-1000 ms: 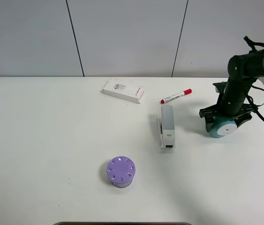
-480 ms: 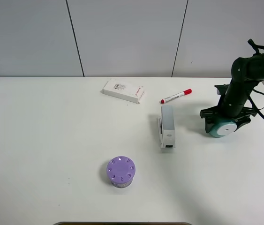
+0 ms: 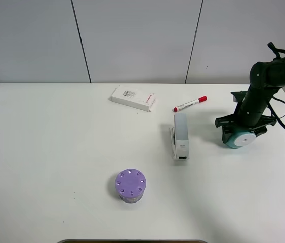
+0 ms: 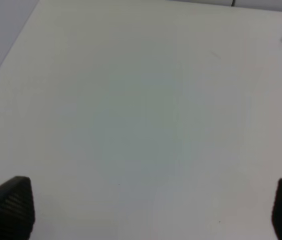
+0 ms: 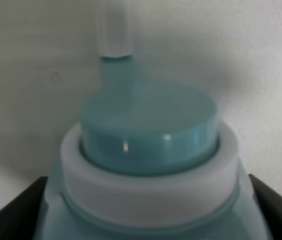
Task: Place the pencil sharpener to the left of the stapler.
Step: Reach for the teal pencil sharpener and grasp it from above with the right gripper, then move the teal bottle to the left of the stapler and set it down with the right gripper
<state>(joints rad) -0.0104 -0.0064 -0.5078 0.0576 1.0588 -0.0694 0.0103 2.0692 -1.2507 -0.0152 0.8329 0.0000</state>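
On the table's (image 3: 56, 152) right side, well right of the stapler (image 3: 180, 135), the right gripper (image 3: 239, 132) clamps the pencil sharpener (image 3: 242, 138). The left gripper (image 4: 151, 202) is spread open, empty. Risks: the rounded body slips from the grip, or a low carry clips the stapler.

The pencil sharpener (image 3: 240, 137) sits between the right jaws, which press on it from both sides, at the right side of the worktop (image 3: 56, 152). The stapler (image 3: 180, 135) lies near these jaws on their left, apart from the sharpener, with its length running front to back. The marker (image 3: 189, 104) lies left of and behind the jaws, just past the stapler's far end. The flat box (image 3: 133, 98) lies farther left, at the back. The cylinder (image 3: 130, 186) stands well to the left and in front. Between the wide-apart left jaws lies bare worktop.
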